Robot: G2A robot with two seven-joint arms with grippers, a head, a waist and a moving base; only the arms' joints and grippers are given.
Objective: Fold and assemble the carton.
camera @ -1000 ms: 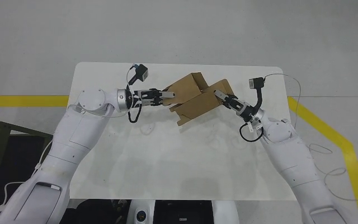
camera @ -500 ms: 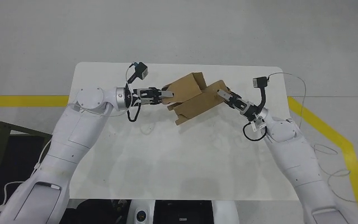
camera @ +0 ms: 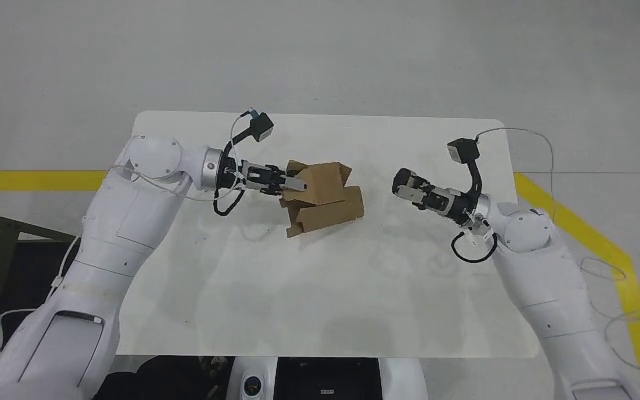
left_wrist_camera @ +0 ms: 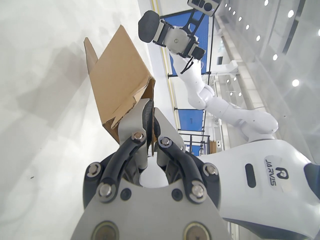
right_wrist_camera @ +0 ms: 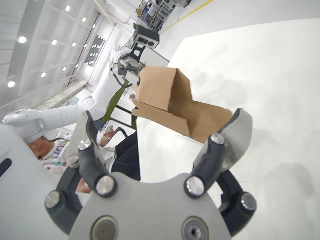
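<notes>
L hand (camera: 293, 183): fingers together, clamped on the edge of one cardboard panel. Judged the anchor grip, so the piece couldn't swing while the other side got worked.
carton (camera: 322, 195): brown, part-folded, panels at angles, not a closed box. It stuck out straight ahead of L hand's tips, betw. the two hands and nearer L. Gripped by one edge only, its open end seemed to face the other hand, prob. to give access. Couldn't tell if its low corner touched the surface below.
R hand (camera: 400, 185): fingers apart, nothing betw. them. It pointed at the carton w/ a clear gap ahead of its tips, no contact. Judged free to pick a flap.
bench (camera: 200, 300): white, under both hands; carton's shadow lay on it just below L hand's tips.
step: approx. mid-task; flaps not yet tucked, box not squared.
next: R hand would need to close on the far panel, opp. the L grip, w/o pulling cardboard out of L hand.
risk: thin edge grip, so a sideways push could twist or slip the panel.
</notes>
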